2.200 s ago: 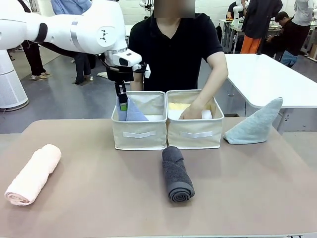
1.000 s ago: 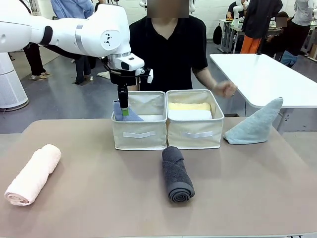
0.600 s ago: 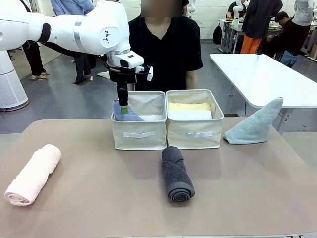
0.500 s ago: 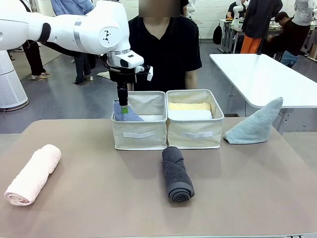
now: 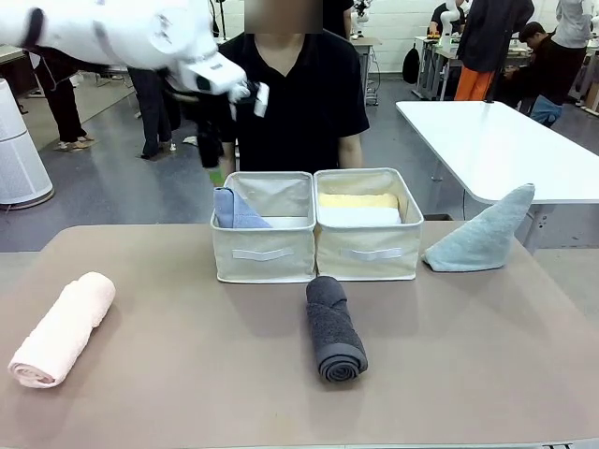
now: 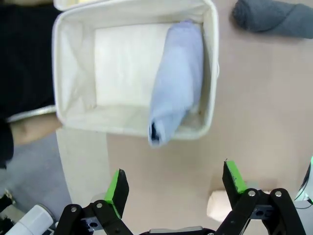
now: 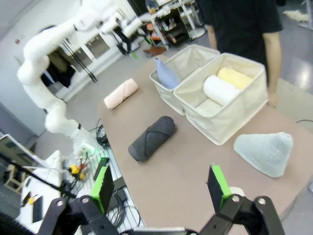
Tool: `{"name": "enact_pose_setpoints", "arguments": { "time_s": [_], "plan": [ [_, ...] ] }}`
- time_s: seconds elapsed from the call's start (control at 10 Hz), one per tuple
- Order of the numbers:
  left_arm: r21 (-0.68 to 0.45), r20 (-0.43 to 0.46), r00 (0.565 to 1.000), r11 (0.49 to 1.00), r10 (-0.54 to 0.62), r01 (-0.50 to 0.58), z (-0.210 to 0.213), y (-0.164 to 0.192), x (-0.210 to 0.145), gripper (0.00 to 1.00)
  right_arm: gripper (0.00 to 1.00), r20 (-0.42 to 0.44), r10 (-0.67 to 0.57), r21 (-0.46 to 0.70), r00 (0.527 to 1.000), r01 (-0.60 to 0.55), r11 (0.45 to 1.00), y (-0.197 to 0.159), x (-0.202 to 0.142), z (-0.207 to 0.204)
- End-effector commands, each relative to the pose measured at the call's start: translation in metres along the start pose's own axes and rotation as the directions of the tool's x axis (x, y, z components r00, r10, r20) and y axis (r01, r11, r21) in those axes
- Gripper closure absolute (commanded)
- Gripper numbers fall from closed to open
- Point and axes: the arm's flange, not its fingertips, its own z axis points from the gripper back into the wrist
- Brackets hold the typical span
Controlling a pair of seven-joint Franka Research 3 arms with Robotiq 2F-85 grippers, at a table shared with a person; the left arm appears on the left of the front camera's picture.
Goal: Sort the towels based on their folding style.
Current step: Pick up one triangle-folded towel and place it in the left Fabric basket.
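The left gripper [image 6: 176, 182] hangs above the left bin [image 6: 211, 58] with its jaws wide and nothing between them; the blue towel [image 6: 177, 85] lies inside that bin, free of the pads, leaning along one wall with its tip poking over the rim. It is a soft terry triangle fold, so this bin looks meant for the triangles. The right bin [image 5: 370, 251] holds the yellow towel [image 5: 357, 200] at the far side and the white towel [image 5: 360, 217] just nearer, both rolled, so rolls seem to belong there. Three towels wait on the tabletop [image 5: 187, 374]: the pink towel [image 5: 61, 327], a loose roll at the near left; the dark grey towel [image 5: 332, 327], a tight roll lying just near of the bins; the teal-grey towel [image 5: 482, 234], a triangle fold standing at the far right. The right gripper [image 7: 159, 188] hovers off the right side, jaws wide, holding nothing. A person [image 5: 299, 103] stands behind the bins.
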Motion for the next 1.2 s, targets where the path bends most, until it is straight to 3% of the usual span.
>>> {"name": "enact_pose_setpoints", "arguments": {
  "time_s": [0.0,0.2,0.4,0.6,0.7,0.8,1.1],
  "plan": [
    [0.038,0.112,0.994,0.999,0.019,-0.024,0.031,-0.056,-0.090,0.00,0.00,0.014,0.012,0.005,1.000,-0.012,1.000,0.001,0.000,-0.001],
    [0.080,0.226,0.972,0.993,0.067,-0.087,0.061,-0.095,-0.155,0.00,0.00,0.014,0.012,0.005,1.000,-0.012,1.000,0.001,0.000,-0.001],
    [0.062,0.286,0.952,0.990,0.107,-0.130,0.061,-0.111,-0.192,0.00,0.00,0.014,0.012,0.005,1.000,-0.012,1.000,0.001,0.000,-0.001],
    [0.020,0.272,0.952,0.988,0.142,-0.154,0.050,-0.104,-0.207,0.00,0.00,0.014,0.012,0.005,1.000,-0.012,1.000,0.001,0.000,-0.001],
    [0.051,0.182,0.971,0.985,0.153,-0.165,0.044,-0.099,-0.199,0.00,0.00,0.014,0.012,0.005,1.000,-0.012,1.000,0.001,0.000,-0.001],
    [0.018,0.266,0.951,0.986,0.156,-0.167,0.059,-0.113,-0.215,0.00,0.00,0.014,0.012,0.005,1.000,-0.012,1.000,0.001,0.000,-0.001],
    [0.018,0.266,0.951,0.986,0.156,-0.167,0.059,-0.113,-0.215,0.00,0.00,0.014,0.012,0.005,1.000,-0.012,1.000,0.001,0.000,-0.001]
  ]
}}
